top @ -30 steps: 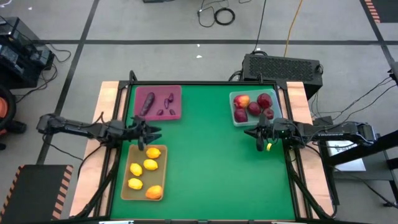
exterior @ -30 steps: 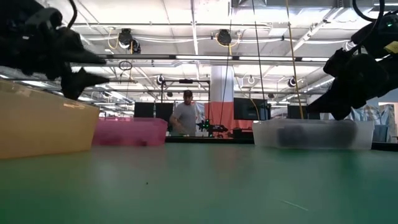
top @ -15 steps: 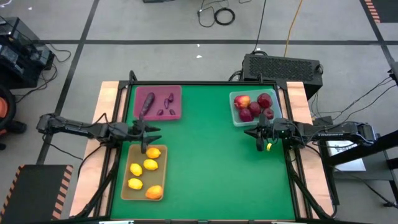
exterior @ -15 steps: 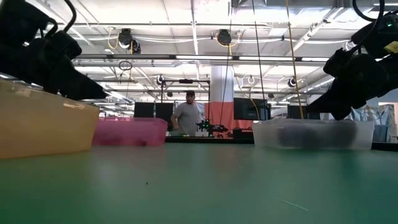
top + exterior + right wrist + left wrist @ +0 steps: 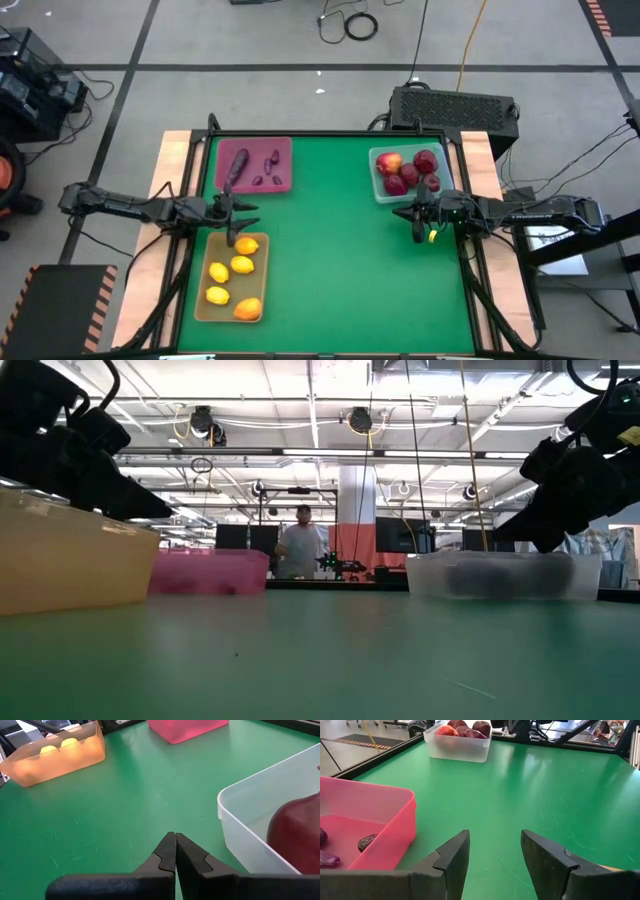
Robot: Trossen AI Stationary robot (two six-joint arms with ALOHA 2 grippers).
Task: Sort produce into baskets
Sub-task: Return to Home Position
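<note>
The maroon tray at the far left holds dark purple vegetables. The clear tray at the far right holds red apples. The tan-yellow tray at the near left holds lemons and one orange fruit. My left gripper is open and empty, hovering between the maroon and tan-yellow trays; its fingers show apart in the left wrist view. My right gripper is shut and empty just near of the clear tray.
The green mat lies bare between the trays. Wooden strips run along the table's left and right edges. A black box stands behind the far right corner. A person stands in the room beyond the table.
My left gripper has lowered a little near the far end of the tan-yellow tray. The trays have stayed where they were, but one apple has rolled a little to the right in the clear tray.
</note>
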